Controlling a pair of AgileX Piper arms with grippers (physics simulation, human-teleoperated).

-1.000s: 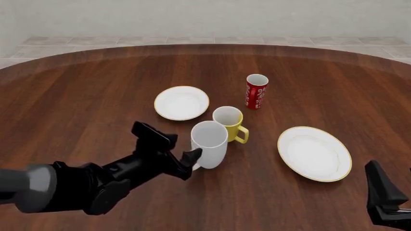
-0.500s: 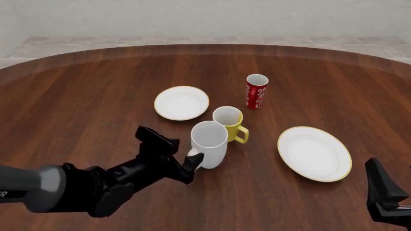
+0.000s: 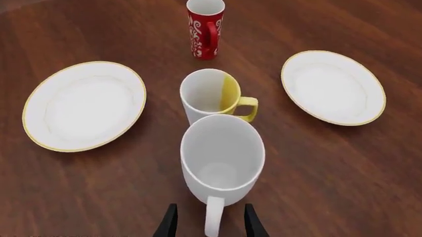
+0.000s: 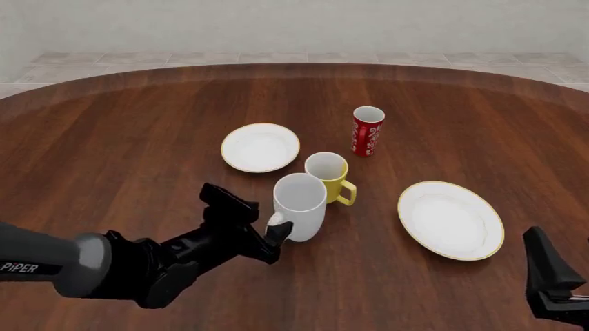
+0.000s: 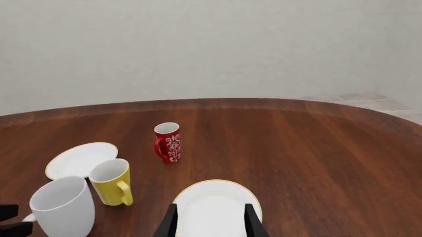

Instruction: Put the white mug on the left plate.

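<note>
front view, frame centre: tall plain white mug (image 4: 299, 206) standing upright, loop handle between spread fingers of black left gripper (image 4: 253, 224), small gold-rimmed white plate (image 4: 261, 147) above-left.

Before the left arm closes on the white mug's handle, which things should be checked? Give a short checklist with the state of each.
1. Handle of the white mug lies between the left gripper fingers: ok.
2. Jaws open: ok.
3. Mug upright: ok.
4. Clearance from the yellow mug: not ok, they look touching or nearly so.
5. Left plate bare: ok.
6. Right gripper away from the path: ok.
</note>
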